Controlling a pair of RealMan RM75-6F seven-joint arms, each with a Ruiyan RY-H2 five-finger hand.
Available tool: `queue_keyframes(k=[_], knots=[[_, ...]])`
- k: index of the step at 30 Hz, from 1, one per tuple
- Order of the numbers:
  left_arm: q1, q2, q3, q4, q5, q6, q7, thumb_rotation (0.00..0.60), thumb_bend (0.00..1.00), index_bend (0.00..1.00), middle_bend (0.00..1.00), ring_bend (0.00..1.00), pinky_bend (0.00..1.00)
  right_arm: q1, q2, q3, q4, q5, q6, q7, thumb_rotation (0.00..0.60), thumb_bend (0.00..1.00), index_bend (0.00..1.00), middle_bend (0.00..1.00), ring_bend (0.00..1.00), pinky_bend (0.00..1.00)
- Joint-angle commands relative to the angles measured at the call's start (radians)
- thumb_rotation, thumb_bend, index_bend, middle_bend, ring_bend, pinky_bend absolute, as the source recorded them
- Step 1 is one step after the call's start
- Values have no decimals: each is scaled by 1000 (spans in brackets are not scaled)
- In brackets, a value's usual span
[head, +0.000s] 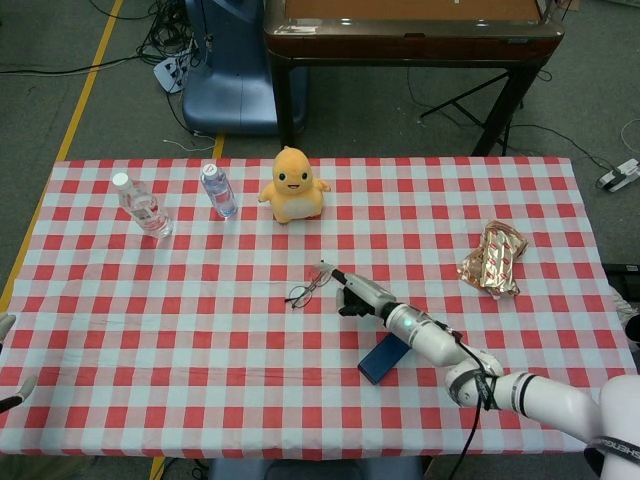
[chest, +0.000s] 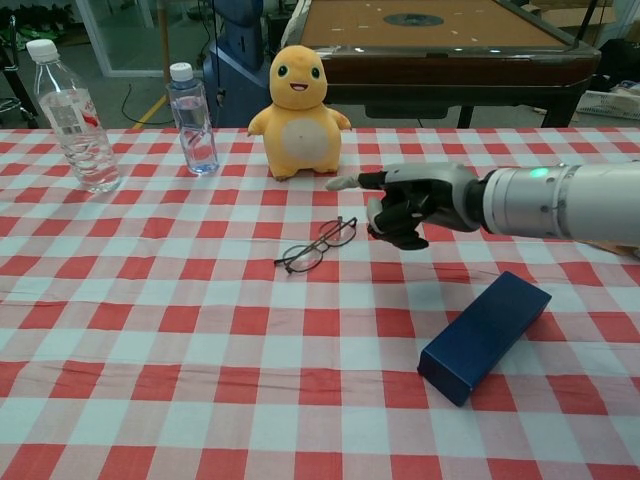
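A pair of thin-framed glasses (head: 306, 288) (chest: 318, 246) lies on the red-and-white checked tablecloth (head: 200, 330). My right hand (head: 355, 293) (chest: 410, 205) hovers just right of and above them, holding nothing. One finger is stretched out to the left and the others are curled under. A dark blue oblong case (head: 383, 359) (chest: 485, 335) lies on the cloth under my right forearm. Only the fingertips of my left hand (head: 12, 385) show, spread apart at the left edge of the head view and touching nothing.
A yellow plush toy (head: 292, 185) (chest: 298, 100) stands behind the glasses. Two water bottles (head: 141, 206) (head: 219, 190) stand at the back left. A crumpled gold foil bag (head: 492, 258) lies at the right. A dark wooden table (head: 400, 30) stands beyond the far edge.
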Motion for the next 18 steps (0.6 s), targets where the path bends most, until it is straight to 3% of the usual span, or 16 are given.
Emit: queue_keyframes(k=[1,6,12,18], knots=[[-2,0,-1,-1,1,-1,1,600,260,78,77,80,0,-58,101,-29,-95,-44,109,-70,600,1000,0,944,860,857],[-10,-6,-2,-3,7,-6,7,600,260,78,77,80,0,-133,209,-69,-189,-31,249,-254,600,975,0,835,786,857],[-23,-16,-8,-6,14,-11,15,600,260,78,77,80,0,-245,319,-119,-310,29,432,-481,600,824,0,668,640,828],[-40,-30,-13,-7,20,-21,30,600,260,78,77,80,0,-363,379,-176,-361,27,627,-624,600,704,0,490,465,679]])
